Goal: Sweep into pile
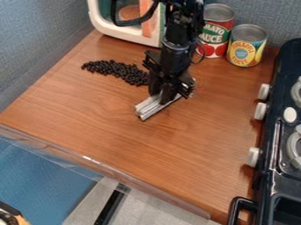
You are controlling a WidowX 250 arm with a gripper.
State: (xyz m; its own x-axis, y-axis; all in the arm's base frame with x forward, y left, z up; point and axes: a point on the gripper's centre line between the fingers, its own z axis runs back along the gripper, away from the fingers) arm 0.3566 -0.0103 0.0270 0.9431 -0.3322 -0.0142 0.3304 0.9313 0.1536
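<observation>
Stove (pixel 273 176) in the right foreground, my end effector (pixel 164 96) clamps the bar (pixel 150 108) near the beans (pixel 119 71) strung across the far left of the surface (pixel 153 149), where I should lay its edge flat and nudge the strays inward with short, slow strokes.

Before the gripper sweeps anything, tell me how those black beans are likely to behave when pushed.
The black beans will probably spread rather than shift as one mass, since they lie as loose, separate pieces. They look small and rounded, so edge ones may roll a little on the smooth-looking wooden counter.
</observation>
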